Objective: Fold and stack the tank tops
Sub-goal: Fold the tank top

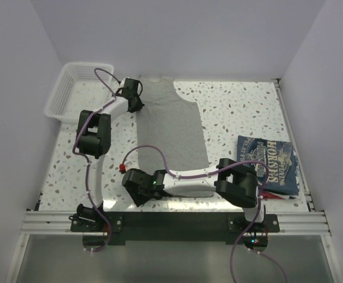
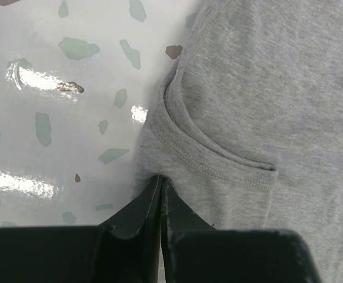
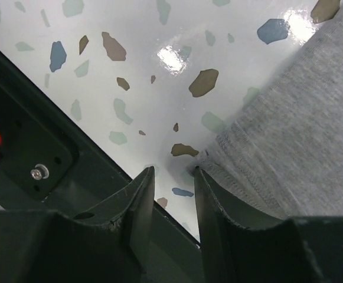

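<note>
Centrally, the speckled table (image 1: pixel 242 112) is covered by the grey tank top (image 1: pixel 171 132), laid flat with its neck at the far side. The white basket (image 1: pixel 62 97) is placed at the far left corner. Near the right edge, the folded navy tank top (image 1: pixel 271 165) is laid on a red one (image 1: pixel 273 194). The left gripper (image 2: pixel 160 180) is pressed together at the grey top's side edge by the underarm; whether cloth is caught cannot be told. The right gripper (image 3: pixel 172 172) is held spread at the near hem corner.

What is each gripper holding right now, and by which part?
Left gripper looks pinched on the grey tank top's side edge by the underarm. Right gripper is open at the hem corner, holding nothing.
</note>
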Available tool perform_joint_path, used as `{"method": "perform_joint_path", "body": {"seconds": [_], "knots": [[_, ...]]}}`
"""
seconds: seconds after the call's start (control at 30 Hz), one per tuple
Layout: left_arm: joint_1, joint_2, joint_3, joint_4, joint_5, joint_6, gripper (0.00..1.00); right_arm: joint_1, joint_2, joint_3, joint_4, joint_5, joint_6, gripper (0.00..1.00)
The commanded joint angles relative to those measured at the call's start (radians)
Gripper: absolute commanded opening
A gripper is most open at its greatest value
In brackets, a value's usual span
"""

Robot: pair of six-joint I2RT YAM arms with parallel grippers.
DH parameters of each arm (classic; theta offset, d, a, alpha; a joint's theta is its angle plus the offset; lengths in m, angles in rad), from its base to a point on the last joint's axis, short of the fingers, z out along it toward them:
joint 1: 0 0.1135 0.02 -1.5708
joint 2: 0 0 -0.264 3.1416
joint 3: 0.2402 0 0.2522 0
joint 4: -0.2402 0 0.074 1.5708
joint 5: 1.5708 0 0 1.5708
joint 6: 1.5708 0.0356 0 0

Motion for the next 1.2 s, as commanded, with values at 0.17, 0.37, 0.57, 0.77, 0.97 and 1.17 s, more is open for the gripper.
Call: {"method": "perform_joint_path", "body": {"seconds": [0.17,0.37,0.57,0.77,0.97,1.17], "knots": [[0.027,0.048,0.038,-0.021,0.02,0.072,0.1,-0.012,-0.105,0.018,-0.015,0.193,-0.031,0.39],[0.03,0.063,0.073,-0.032,0.023,0.098,0.13,-0.106,-0.113,-0.022,-0.023,0.257,-0.024,0.39],[0.031,0.086,0.101,-0.035,0.051,0.11,0.13,-0.114,-0.035,-0.008,-0.041,0.247,-0.049,0.37],[0.031,0.084,0.104,-0.044,0.048,0.116,0.13,-0.065,0.037,0.015,-0.014,0.184,-0.047,0.36],[0.033,0.023,0.019,-0.026,0.045,0.121,0.13,-0.006,0.098,0.107,-0.003,0.101,-0.028,0.36],[0.033,-0.046,-0.1,0.004,0.036,0.109,0.13,0.01,0.086,0.133,0.026,0.053,-0.017,0.36]]}}
